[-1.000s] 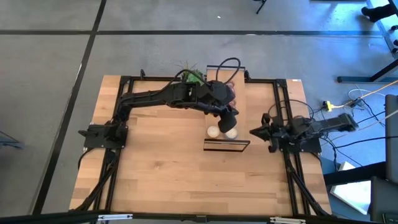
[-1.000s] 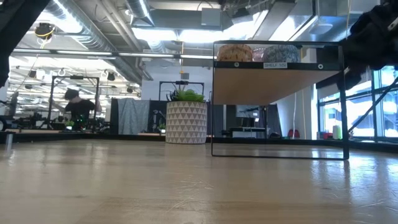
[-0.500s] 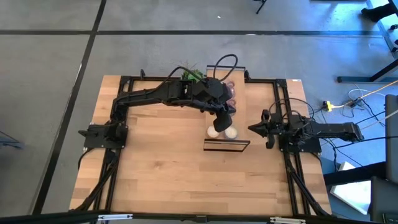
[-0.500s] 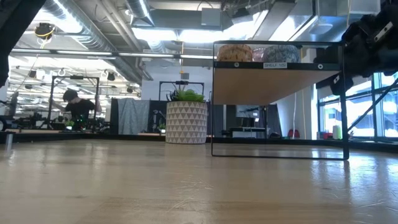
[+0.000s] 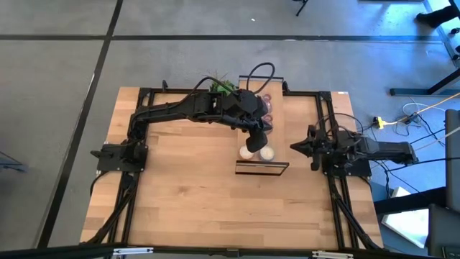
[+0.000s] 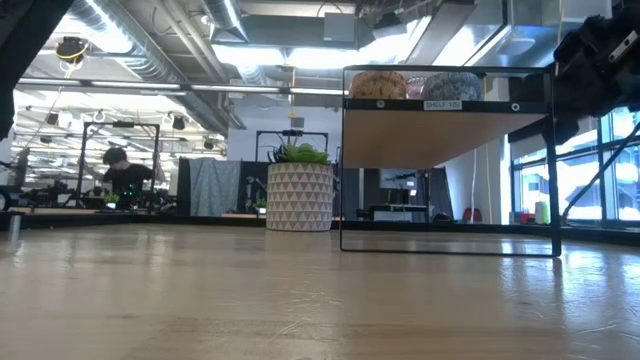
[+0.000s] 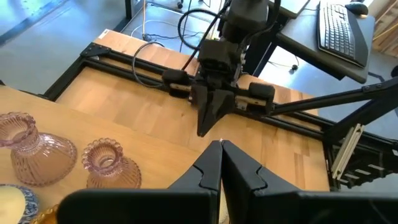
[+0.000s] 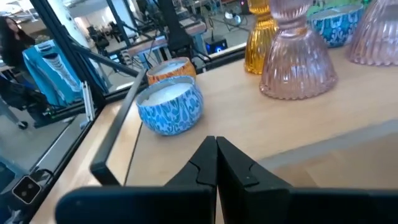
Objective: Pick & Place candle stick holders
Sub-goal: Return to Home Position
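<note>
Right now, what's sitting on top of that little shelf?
On the shelf: a blue patterned candle, an orange candle, an amber holder, two pink holders. Another blue piece is half hidden behind one pink holder.

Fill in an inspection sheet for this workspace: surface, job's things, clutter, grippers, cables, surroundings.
Surface: wooden table carrying a black-framed shelf.
Job's things: amber holder and two pink holders, upright on the shelf top.
Clutter: patterned candles on the shelf; potted plant beside it.
Grippers: left gripper above the shelf, fingers shut, empty; right gripper beside the shelf, fingers shut, empty.
Cables: black loop on the left arm; yellow cable on the floor.
Surroundings: person at a far bench; keyboard on a desk.
</note>
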